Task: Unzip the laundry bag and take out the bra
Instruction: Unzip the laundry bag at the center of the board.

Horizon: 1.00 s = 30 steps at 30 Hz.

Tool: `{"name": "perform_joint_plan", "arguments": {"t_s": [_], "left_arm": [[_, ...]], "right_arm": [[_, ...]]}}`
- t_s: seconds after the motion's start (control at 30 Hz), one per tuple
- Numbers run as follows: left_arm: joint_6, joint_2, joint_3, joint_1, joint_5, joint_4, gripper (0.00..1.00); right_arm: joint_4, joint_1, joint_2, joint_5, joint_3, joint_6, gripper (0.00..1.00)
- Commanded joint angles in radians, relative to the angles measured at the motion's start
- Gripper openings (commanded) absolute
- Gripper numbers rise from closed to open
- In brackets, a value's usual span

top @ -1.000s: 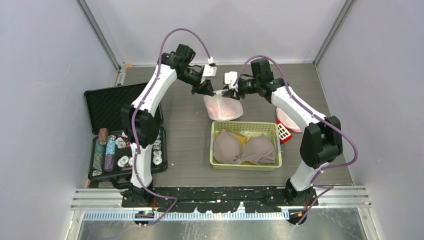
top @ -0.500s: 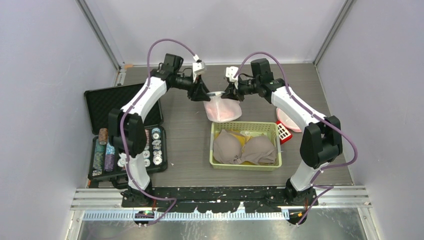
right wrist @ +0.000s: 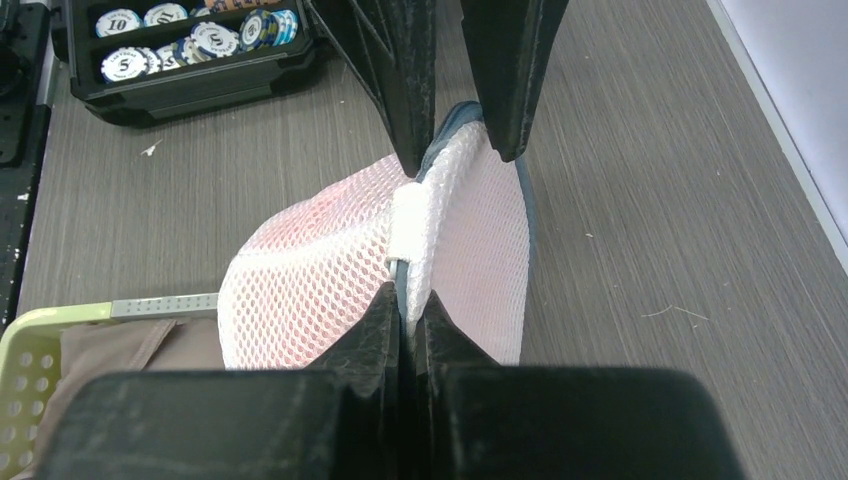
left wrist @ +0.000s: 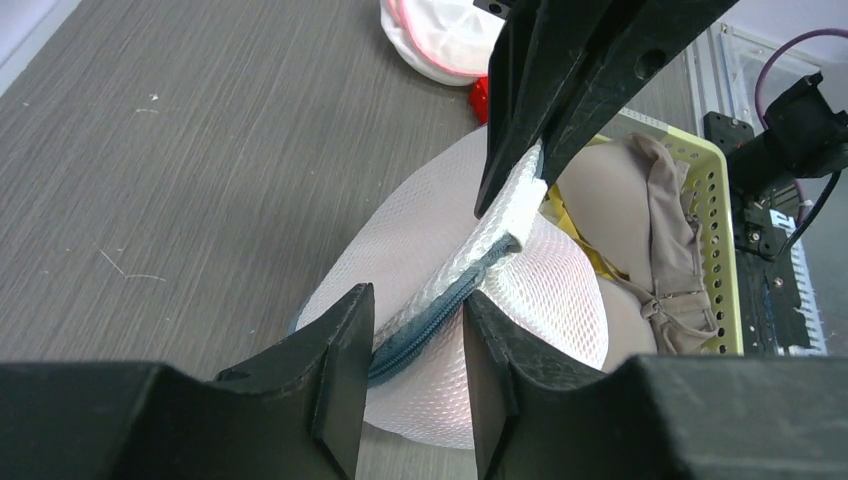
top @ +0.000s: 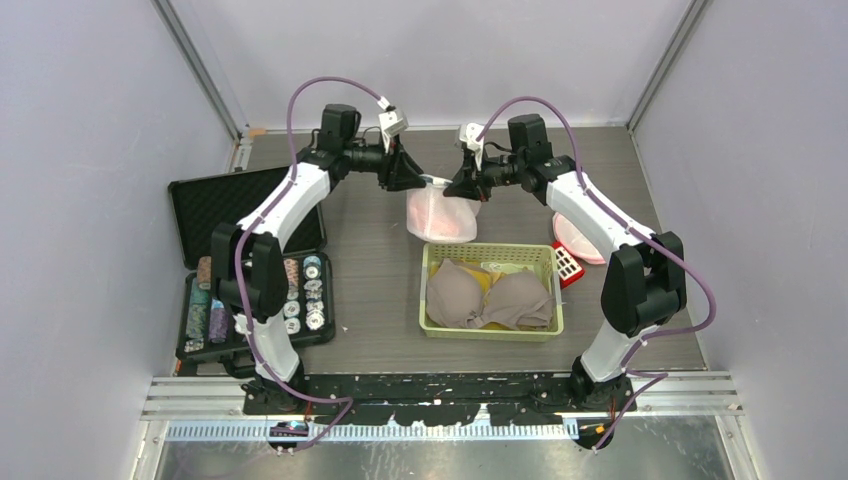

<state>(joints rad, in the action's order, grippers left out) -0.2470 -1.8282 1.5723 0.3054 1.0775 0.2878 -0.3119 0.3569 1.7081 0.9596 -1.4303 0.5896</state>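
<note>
- The right claw (right wrist: 408,298) is pinched shut on the zipped rim of the bag (top: 445,215), just beside the white tab. A second ago its jaws stood apart beside that rim.
- The left claw (left wrist: 415,305) has done the reverse. It was closed on the bag's top and is now about half open, with a finger on each side of the blue zip (left wrist: 400,350). Whether the fingers bear on it I cannot tell.
- The left arm has swung its elbow out, away from the basket (top: 490,334), so this claw now reaches in level and faces the right one.
- The bag hangs between the claws just beyond the basket's far rim, much where it was. Pink cloth (right wrist: 290,250) shows through the mesh.
- Brown bras (top: 490,298) lie in the basket.
- A chip case (top: 255,300) sits well left of the basket, unchanged.
- A second bag (top: 590,245) lies just off the basket's far right corner, unchanged.
</note>
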Motion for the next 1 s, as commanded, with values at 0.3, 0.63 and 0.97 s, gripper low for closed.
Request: {"name": "perform_joint_plan", "arguments": {"t_s": [0.3,0.63,0.97], "left_arm": [[0.037,0.071,0.000,0.000,0.120,-0.035,0.48],[0.060,0.057,0.004,0.030,0.020,-0.061,0.34],[0.142,0.066,-0.025,0.086,-0.044,-0.158,0.19]], "right_arm": [[-0.020,-0.005,-0.042,0.041,-0.025,-0.017,0.01],[-0.023,-0.005,-0.045,0.059,-0.030,-0.020,0.01],[-0.049,-0.005,-0.049,0.067,-0.033,-0.003,0.01]]}}
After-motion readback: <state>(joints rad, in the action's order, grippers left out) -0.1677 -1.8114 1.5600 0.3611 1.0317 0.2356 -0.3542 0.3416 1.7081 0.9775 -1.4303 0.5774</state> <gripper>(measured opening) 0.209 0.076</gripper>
